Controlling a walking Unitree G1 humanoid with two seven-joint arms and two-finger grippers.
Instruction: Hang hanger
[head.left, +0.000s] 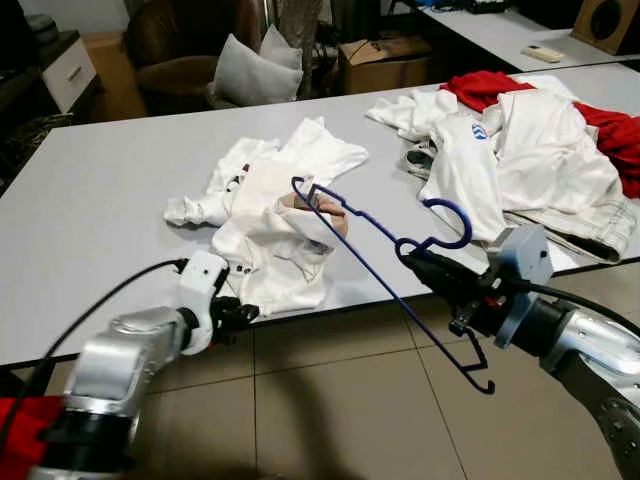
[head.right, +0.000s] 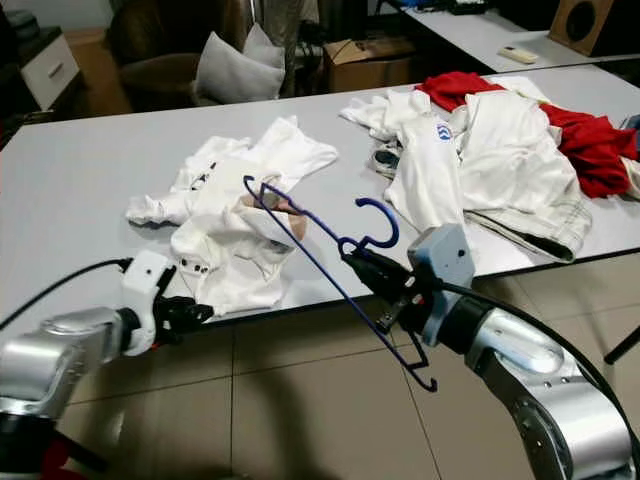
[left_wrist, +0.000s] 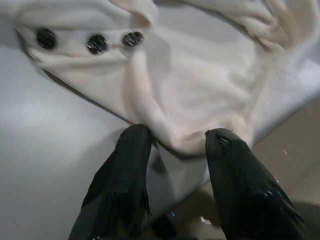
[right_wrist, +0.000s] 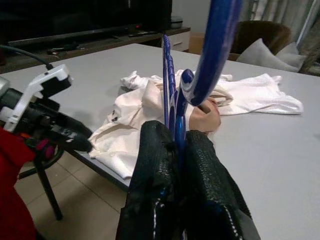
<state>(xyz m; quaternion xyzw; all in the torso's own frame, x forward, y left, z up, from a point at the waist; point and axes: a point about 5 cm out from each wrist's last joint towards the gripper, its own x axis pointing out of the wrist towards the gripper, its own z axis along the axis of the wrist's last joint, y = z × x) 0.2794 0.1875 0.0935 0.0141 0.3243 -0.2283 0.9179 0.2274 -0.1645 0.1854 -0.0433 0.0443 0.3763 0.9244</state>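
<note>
Left eye view: we are holding the blue hanger (head.left: 385, 270) up over the near edge of the grey table (head.left: 90, 210), its far end reaching above the white garment (head.left: 275, 225).
Right gripper (right_wrist: 177, 137): we are pinching the hanger just below its hook, fingers pressed together on the thin bar.
Left gripper (left_wrist: 175, 145): we are keeping the fingers spread at the garment's hem on the table edge, gripping nothing.
Handling: we are judging the hanger light, stiff and smooth, likely to swivel in a narrow pinch; holding close under the hook looks soundest.
Garment: we are reading it as soft, limp fleece-like cloth, crumpled, with three dark buttons (left_wrist: 95, 42) on a placket.
Background: we are seeing a pile of white and red clothes (head.left: 530, 130) lying well apart on the same table.
</note>
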